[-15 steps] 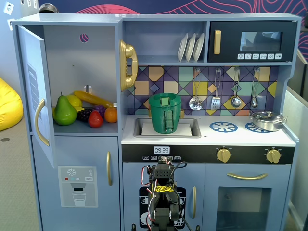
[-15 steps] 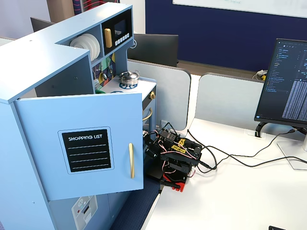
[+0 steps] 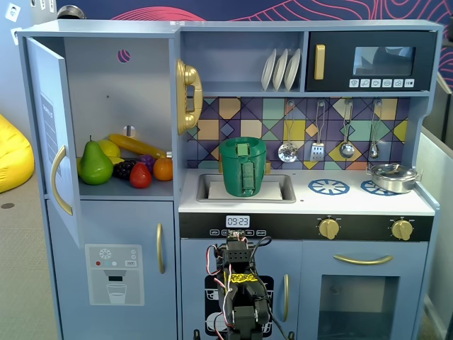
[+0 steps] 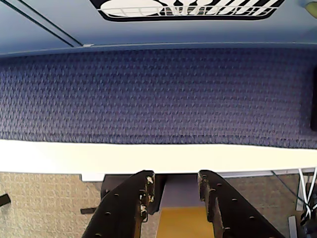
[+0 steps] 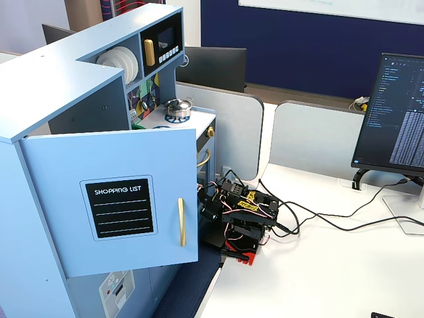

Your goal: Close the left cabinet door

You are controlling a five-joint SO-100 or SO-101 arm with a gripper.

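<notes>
My base (image 5: 240, 228) sits on the white table (image 5: 318, 278), at its left edge in a fixed view, directly in front of the toy kitchen (image 5: 66, 86). A monitor (image 5: 396, 112) stands on its foot at the table's right side, and black cables (image 5: 318, 215) lie across the surface between it and my base. In the wrist view, the table's white edge (image 4: 148, 156) borders a blue woven mat (image 4: 158, 94) reaching the kitchen's foot.

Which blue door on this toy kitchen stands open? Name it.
The left cabinet door, the tall one with the black SHOPPING LIST panel, swung out from the fruit shelf. The dispenser door below stays flush shut.
</notes>
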